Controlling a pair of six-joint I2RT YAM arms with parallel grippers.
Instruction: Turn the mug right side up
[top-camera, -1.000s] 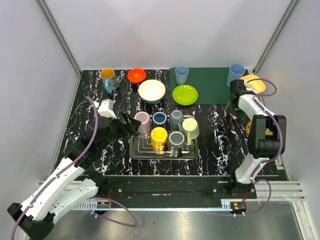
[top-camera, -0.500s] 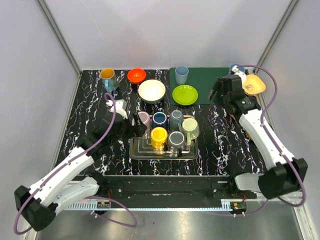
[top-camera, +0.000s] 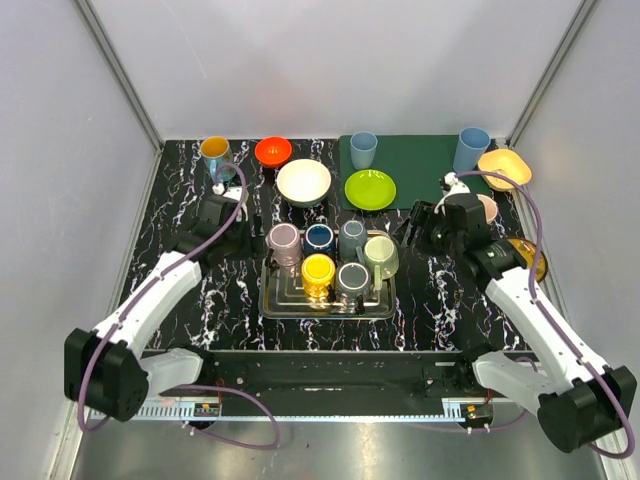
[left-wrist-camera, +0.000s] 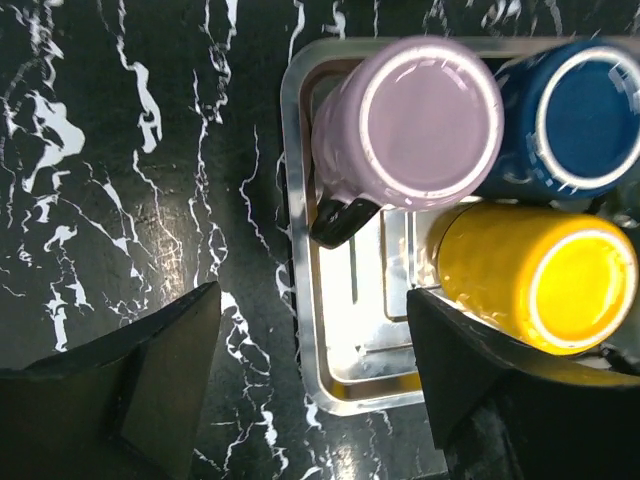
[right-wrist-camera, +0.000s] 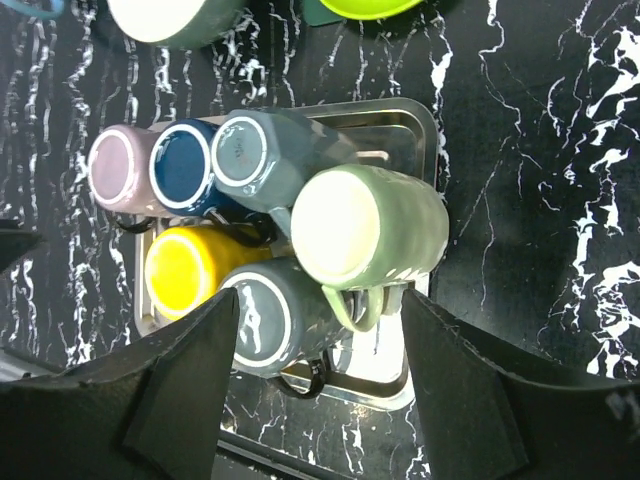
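Both jaws wide, empty, over inverted mugs packed tight on tray.

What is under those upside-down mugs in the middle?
A metal tray. Its rim and a bare ribbed patch show beside the pink mug and the yellow mug; most of the rest of its floor is covered by mugs.

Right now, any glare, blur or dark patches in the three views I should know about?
Left wrist: the tray floor blows out white beside the pink mug; its own fingers are dark and soft. Right wrist: a similar hot spot on the tray beside the green mug, fingers near-black. Top external: evenly lit, sharp, no motion blur.
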